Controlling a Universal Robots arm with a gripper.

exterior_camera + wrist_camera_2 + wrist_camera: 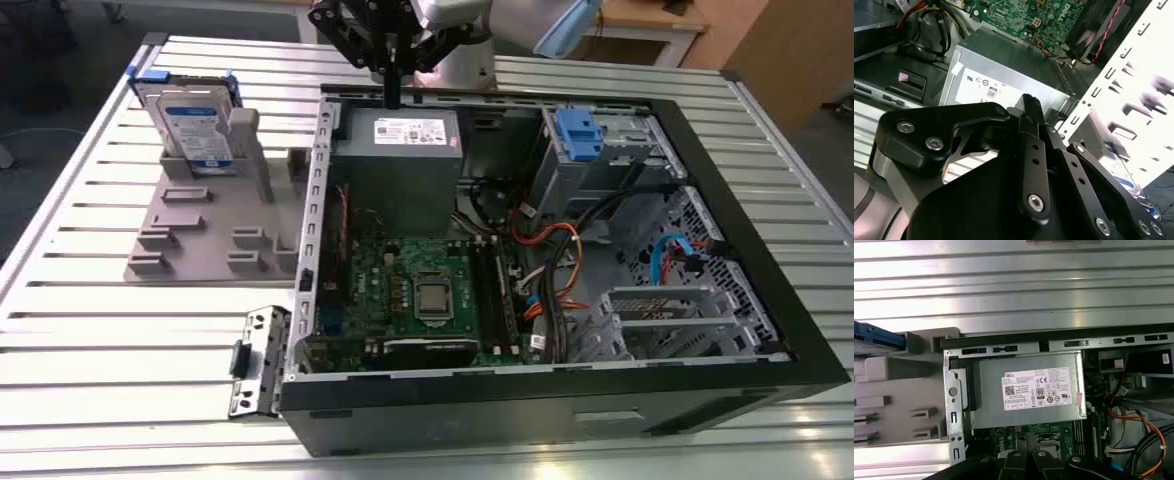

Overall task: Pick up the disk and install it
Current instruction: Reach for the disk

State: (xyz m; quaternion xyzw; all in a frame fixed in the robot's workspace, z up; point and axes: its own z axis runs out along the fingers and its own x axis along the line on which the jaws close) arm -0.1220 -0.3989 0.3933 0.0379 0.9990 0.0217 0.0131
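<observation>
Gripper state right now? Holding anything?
Gripper: closed, empty, over the grey metal box. The disk stands upright in the grey holder, apart from the gripper.

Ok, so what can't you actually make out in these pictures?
- The disk: in the exterior view the grey stand hides its lower end; in the first wrist view the picture edge cuts it off.
- The drive bay by the blue bracket: in the exterior view metal walls hide its inside.
- The hand: in the exterior view, too small to tell whether it touches the grey box.
</observation>
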